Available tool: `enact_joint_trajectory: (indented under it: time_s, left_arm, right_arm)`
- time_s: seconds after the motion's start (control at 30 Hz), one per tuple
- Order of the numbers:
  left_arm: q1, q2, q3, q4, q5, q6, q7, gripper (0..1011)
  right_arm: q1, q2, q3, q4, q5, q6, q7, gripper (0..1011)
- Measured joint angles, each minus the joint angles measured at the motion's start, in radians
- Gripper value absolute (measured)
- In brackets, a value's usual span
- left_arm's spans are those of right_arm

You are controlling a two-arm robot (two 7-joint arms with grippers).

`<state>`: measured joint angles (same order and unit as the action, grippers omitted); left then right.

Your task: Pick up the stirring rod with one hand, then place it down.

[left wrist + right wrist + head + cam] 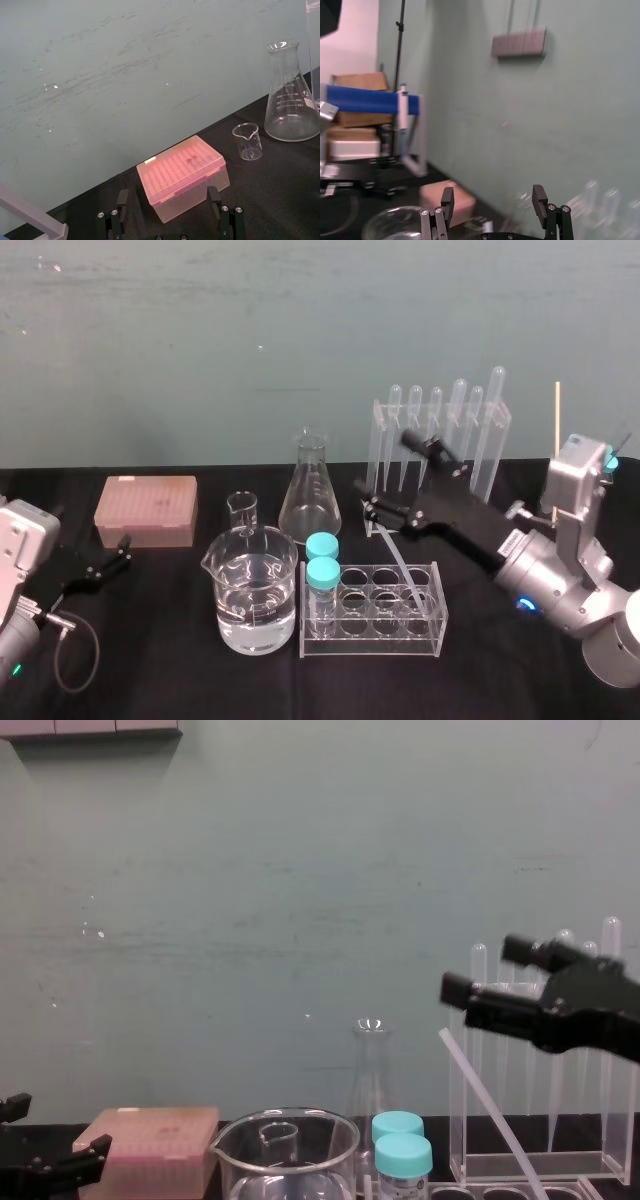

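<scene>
The stirring rod (398, 558) is a thin translucent rod leaning tilted out of the clear tube rack (372, 638), with its lower end in a back-right slot. In the chest view the stirring rod (490, 1110) slants up to the left. My right gripper (388, 474) hovers open just above the rod's upper end without touching it. The right gripper (480, 970) has nothing between its fingers, as the right wrist view also shows for this gripper (493, 197). My left gripper (105, 560) rests open at the table's left, in front of the pink box (182, 172).
A large beaker of water (250, 590) stands left of the tube rack, with a small beaker (242, 508) and a conical flask (310, 490) behind it. Two teal-capped tubes (322, 562) sit in the rack's left end. A tall clear stand of pipettes (440, 435) is behind my right gripper.
</scene>
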<state>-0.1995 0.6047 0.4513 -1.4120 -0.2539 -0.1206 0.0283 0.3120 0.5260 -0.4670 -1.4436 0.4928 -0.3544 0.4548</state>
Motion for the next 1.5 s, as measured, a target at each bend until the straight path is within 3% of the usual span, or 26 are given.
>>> enact_joint_trajectory:
  time_s: [0.07,0.1,0.23,0.4,0.6,0.97,1.5]
  left_arm:
    - [0.000,0.000,0.000,0.000,0.000,0.000,0.000,1000]
    - [0.000,0.000,0.000,0.000,0.000,0.000,0.000,1000]
    - [0.000,0.000,0.000,0.000,0.000,0.000,0.000,1000]
    - [0.000,0.000,0.000,0.000,0.000,0.000,0.000,1000]
    - [0.000,0.000,0.000,0.000,0.000,0.000,0.000,1000]
    - [0.000,0.000,0.000,0.000,0.000,0.000,0.000,1000]
    - [0.000,0.000,0.000,0.000,0.000,0.000,0.000,1000]
  right_arm:
    - [0.007,-0.005,-0.001,0.008,0.044,0.048,0.035,1002]
    - [0.014,-0.010,-0.001,0.016,0.084,0.098,0.063,1000]
    - [0.029,-0.021,0.004,0.039,0.145,0.198,0.099,1000]
    - [0.040,-0.027,0.004,0.051,0.144,0.272,0.088,1000]
    - [0.052,-0.030,-0.007,0.058,0.092,0.351,0.042,1002]
    - [0.057,-0.040,-0.010,0.060,0.029,0.397,0.002,1000]
    - [0.057,-0.038,-0.010,0.060,0.036,0.397,0.007,1000]
